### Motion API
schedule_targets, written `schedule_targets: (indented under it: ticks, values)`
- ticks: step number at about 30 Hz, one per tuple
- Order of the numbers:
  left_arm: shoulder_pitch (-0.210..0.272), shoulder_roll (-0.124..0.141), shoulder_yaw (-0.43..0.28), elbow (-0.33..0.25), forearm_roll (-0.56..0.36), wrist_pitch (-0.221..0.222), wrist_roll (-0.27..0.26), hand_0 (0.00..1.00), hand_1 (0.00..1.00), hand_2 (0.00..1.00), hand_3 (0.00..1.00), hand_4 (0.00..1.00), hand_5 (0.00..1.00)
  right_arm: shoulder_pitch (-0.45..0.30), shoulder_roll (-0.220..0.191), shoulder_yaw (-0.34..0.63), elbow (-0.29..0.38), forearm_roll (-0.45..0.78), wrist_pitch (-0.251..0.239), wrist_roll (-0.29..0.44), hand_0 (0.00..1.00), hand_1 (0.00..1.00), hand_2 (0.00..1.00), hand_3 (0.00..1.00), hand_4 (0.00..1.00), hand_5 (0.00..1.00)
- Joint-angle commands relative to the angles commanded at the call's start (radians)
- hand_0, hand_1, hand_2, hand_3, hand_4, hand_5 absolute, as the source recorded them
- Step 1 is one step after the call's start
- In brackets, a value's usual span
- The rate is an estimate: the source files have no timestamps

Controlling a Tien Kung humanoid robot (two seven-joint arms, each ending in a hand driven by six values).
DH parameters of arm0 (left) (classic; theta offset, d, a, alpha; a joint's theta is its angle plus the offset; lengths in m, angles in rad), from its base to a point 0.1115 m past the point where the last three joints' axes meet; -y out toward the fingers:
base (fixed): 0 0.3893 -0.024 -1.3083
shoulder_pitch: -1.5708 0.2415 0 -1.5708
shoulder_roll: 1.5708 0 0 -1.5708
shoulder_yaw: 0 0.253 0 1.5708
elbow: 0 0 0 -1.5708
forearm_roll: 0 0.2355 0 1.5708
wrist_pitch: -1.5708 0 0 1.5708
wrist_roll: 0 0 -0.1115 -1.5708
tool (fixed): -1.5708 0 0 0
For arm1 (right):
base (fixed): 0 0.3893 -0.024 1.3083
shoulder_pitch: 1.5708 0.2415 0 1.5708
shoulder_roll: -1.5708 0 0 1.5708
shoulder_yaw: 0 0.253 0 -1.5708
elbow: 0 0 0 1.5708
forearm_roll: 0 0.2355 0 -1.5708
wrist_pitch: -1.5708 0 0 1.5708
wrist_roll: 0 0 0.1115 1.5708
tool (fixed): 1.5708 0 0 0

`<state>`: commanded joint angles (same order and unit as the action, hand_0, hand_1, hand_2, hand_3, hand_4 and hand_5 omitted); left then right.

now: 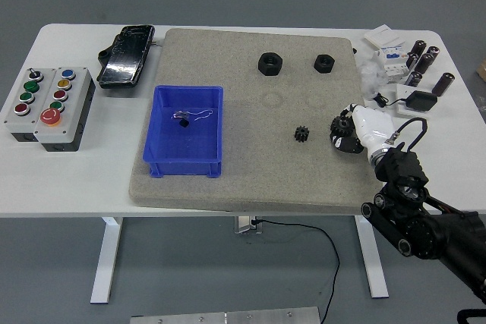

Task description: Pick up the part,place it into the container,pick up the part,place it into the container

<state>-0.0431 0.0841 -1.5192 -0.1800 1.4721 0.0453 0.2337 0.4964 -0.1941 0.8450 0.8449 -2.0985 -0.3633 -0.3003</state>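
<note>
The fingers of the right hand (351, 131) are curled around something dark at the right edge of the grey mat (250, 180). It seems to be a black gear like the one beside it, but the view is too small there to be sure, so I cannot tell if the hand truly grips a part. Just to the left of the fingers a small black gear (303, 135) lies free on the mat. Further left, well apart from the hand, stands the blue container (183, 158), with only a tiny dark piece and a thin wire on its floor.

The way to the container is long, across the open mat. If the grasp is weak or only at the fingertips, the part may slip out during the carry and roll on the mat. The free gear lies almost on the straight line to the container, so a low pass of the hand could knock it away.

Behind the fingers, further up the mat, two black hex nuts (270, 63) sit apart from each other. To the right of the hand lie dark cylinders (425, 58), white boxes and a black adapter. Beyond the container are a black device (126, 57) and a button box (48, 104). None of these blocks the path. The left hand is not visible.
</note>
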Motion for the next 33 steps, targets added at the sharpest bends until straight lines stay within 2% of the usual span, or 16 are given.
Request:
schedule_targets:
  ticks: [4,6,10,20,27,33]
  values:
    - [0.0,0.0,0.004,0.0,-0.004,0.0,-0.002,0.668,0.633,0.55,0.599,0.698,0.351,-0.001,0.0,-0.005,0.004,0.001,-0.009,0.002,0.587,0.6,0.571,0.605,0.453,0.002]
    - [-0.001,0.0,0.005,0.0,-0.006,0.0,-0.003,0.668,0.633,0.55,0.599,0.698,0.351,-0.002,-0.001,-0.007,0.011,-0.001,-0.014,0.002,0.591,0.599,0.561,0.596,0.415,0.002]
    - [-0.001,-0.001,0.007,0.0,-0.008,0.0,-0.003,0.668,0.633,0.55,0.599,0.698,0.351,0.0,-0.007,-0.012,0.046,-0.01,-0.021,-0.005,0.591,0.599,0.561,0.596,0.415,0.002]
    - [0.0,-0.001,0.002,0.0,-0.006,0.001,-0.001,0.668,0.633,0.55,0.599,0.699,0.353,0.041,-0.004,-0.066,0.225,-0.027,-0.024,-0.055,0.586,0.6,0.556,0.596,0.433,0.002]
    - [-0.001,0.0,-0.004,0.0,0.002,0.0,0.002,0.668,0.633,0.55,0.599,0.7,0.354,0.105,0.063,-0.177,0.372,0.007,-0.024,-0.076,0.588,0.604,0.563,0.603,0.446,0.002]
    - [-0.001,0.002,-0.008,0.0,0.009,-0.001,0.004,0.668,0.633,0.55,0.599,0.7,0.355,0.147,0.139,-0.291,0.401,0.054,-0.032,-0.063,0.592,0.602,0.564,0.606,0.456,0.002]
